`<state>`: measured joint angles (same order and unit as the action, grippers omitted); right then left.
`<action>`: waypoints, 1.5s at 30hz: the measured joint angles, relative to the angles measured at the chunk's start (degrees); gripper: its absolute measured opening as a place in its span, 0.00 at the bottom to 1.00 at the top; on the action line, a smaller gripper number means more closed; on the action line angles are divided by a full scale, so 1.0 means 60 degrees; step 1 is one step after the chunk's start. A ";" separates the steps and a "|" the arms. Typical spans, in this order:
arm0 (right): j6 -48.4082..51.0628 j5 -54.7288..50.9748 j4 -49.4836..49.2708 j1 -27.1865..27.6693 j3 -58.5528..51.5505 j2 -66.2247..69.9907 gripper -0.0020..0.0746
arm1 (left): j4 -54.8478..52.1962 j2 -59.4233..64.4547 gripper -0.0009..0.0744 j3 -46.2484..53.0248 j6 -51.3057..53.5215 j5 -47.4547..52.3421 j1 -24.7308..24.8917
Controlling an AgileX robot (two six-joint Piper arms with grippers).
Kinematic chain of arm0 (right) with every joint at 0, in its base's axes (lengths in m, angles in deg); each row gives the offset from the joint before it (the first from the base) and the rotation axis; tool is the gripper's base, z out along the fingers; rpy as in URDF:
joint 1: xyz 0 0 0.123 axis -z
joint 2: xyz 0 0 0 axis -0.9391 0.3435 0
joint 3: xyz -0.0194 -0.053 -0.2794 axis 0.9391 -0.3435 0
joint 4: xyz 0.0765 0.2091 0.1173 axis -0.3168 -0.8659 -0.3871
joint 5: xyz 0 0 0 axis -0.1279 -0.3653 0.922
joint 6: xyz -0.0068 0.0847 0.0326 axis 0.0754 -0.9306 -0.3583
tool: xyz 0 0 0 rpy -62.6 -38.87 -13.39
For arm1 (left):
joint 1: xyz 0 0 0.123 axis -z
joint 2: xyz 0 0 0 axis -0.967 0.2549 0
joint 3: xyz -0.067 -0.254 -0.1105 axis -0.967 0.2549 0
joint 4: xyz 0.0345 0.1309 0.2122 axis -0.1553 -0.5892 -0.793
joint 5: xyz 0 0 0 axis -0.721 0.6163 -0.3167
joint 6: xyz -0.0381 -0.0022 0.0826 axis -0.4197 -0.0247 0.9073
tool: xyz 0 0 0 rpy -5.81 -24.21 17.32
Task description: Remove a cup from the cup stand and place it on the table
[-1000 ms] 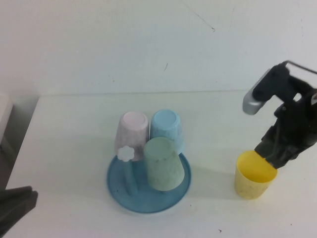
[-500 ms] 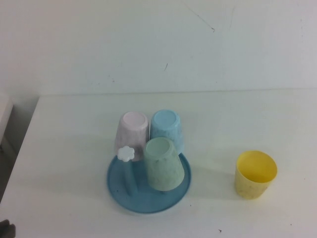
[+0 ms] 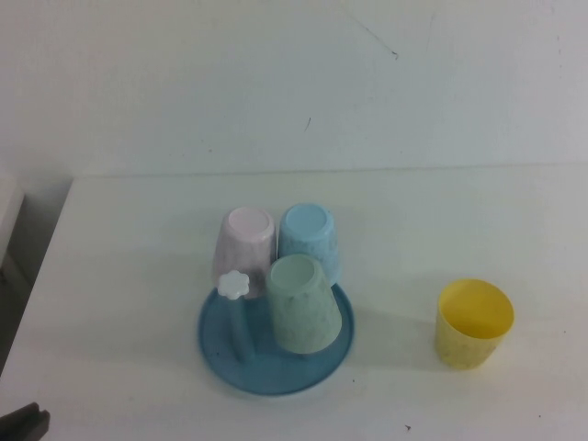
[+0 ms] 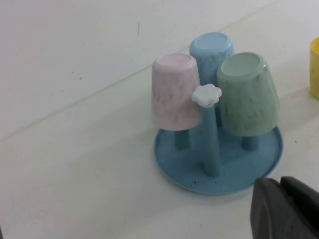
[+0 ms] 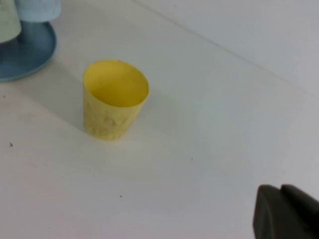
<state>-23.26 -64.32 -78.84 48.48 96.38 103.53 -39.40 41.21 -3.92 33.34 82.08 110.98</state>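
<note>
The yellow cup [image 3: 474, 322] stands upright and alone on the white table [image 3: 413, 220], to the right of the cup stand; it also shows as the cup [image 5: 114, 99] in the right wrist view. The blue cup stand [image 3: 276, 363] carries upside-down pink [image 3: 245, 248], light-blue [image 3: 309, 237] and mint-green [image 3: 303, 303] cups, and one peg with a white flower cap [image 3: 234, 284] is bare. My right gripper [image 5: 280, 190] is shut and empty, pulled back well away from the yellow cup. My left gripper [image 4: 279, 183] is shut and empty, well away from the stand.
A wall rises behind the table's far edge. A dark strip lies past the table's left edge [image 3: 37, 248]. A dark bit of my left arm [image 3: 23, 424] shows at the lower left corner of the high view.
My right gripper let go of the yellow cup, shut, and drew back out of the high view. The cup stays standing on the table. The left arm's dark part slid lower in the corner.
</note>
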 joint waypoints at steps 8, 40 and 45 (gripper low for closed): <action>-0.0266 -0.0163 -0.0255 0.0000 -0.0876 -0.0655 0.03 | 0.0459 0.0000 0.01 0.0000 -0.0022 -0.0044 0.0000; -0.0287 -0.0249 -0.0423 0.0000 -0.0876 -0.0675 0.03 | 0.1000 -0.0806 0.01 0.0756 -0.0022 -0.0061 -0.1784; -0.0287 -0.0249 -0.0423 0.0000 -0.0876 -0.0675 0.03 | 0.1714 -0.1347 0.01 0.1637 -0.0022 -0.0528 -0.3282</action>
<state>-24.98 -65.82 -81.38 48.48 91.13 99.48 -29.11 33.12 5.90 33.21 78.91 91.29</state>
